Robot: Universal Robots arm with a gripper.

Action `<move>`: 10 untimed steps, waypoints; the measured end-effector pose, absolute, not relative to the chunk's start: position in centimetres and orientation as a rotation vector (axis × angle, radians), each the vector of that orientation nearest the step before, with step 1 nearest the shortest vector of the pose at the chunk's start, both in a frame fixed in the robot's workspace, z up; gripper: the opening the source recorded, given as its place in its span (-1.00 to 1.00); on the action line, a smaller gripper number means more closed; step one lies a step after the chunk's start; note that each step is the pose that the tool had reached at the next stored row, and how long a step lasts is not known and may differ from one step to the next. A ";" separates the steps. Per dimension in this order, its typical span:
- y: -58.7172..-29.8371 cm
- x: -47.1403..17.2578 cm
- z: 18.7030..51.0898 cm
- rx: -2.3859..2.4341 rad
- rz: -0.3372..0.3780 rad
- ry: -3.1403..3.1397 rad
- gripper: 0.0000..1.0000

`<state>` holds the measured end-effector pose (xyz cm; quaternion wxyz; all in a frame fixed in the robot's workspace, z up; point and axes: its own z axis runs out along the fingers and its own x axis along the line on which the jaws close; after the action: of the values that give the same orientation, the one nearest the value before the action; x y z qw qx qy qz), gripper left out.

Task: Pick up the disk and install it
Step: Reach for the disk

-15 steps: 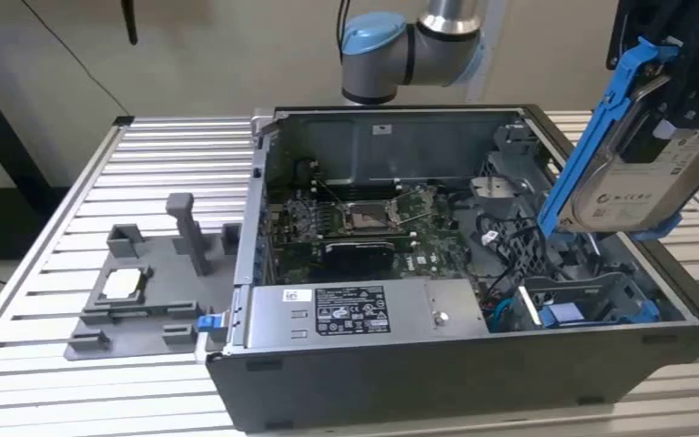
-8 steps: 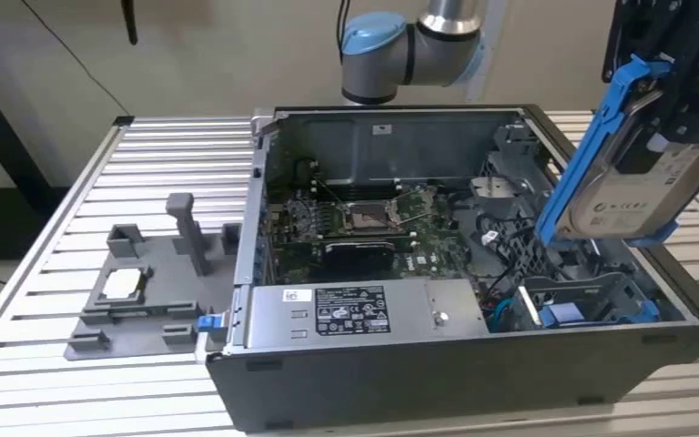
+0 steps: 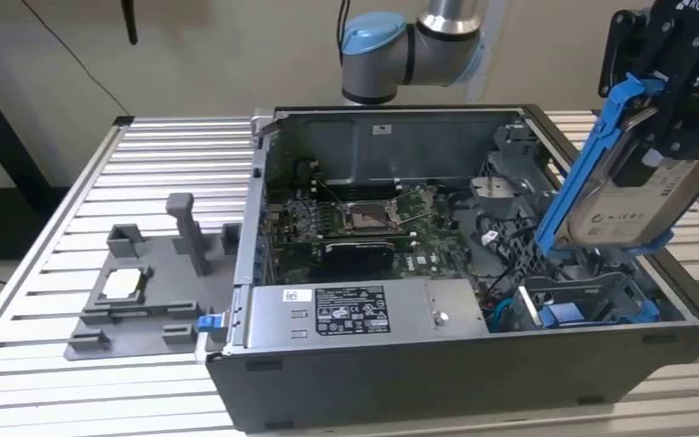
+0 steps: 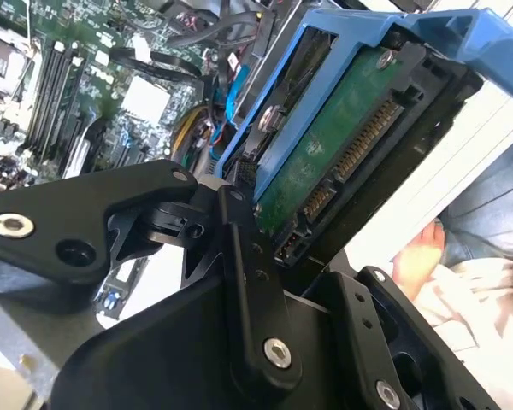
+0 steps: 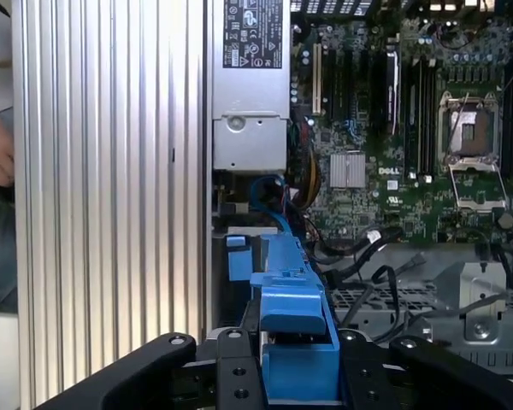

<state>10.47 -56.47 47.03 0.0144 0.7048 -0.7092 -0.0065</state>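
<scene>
The disk [image 3: 635,205], a silver-grey drive in a bright blue carrier, hangs tilted above the open computer case [image 3: 447,373], at the exterior view's right. My gripper [image 3: 668,123] is shut on its upper end. Below it inside the case sits a drive bay with blue parts [image 3: 586,305]. In the second wrist view the disk's green circuit-board side [image 4: 342,162] faces the camera, with a black finger [image 4: 239,256] against it. In the first wrist view the blue carrier [image 5: 295,333] sits between the fingers of the gripper [image 5: 297,380], over the bay.
The case holds a motherboard [image 3: 362,218], cables and a long grey metal box [image 3: 362,309] along its front wall. A grey fixture [image 3: 143,314] with a small silver chip [image 3: 123,285] lies on the slatted table at the exterior view's left. A person's hand [image 4: 415,256] is beside the table.
</scene>
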 end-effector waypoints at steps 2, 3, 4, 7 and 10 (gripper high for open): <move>-56.5 10.6 46.7 2.197 -0.017 -2.202 -0.35; -56.5 10.6 46.5 2.199 -0.017 -2.200 -0.35; -56.5 10.7 46.3 2.201 -0.017 -2.198 -0.35; -56.5 11.0 45.8 2.207 -0.017 -2.192 -0.35; -56.5 11.2 45.3 2.209 -0.017 -2.190 -0.35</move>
<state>11.18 -56.47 45.27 0.0155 0.7100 -0.7040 -0.0054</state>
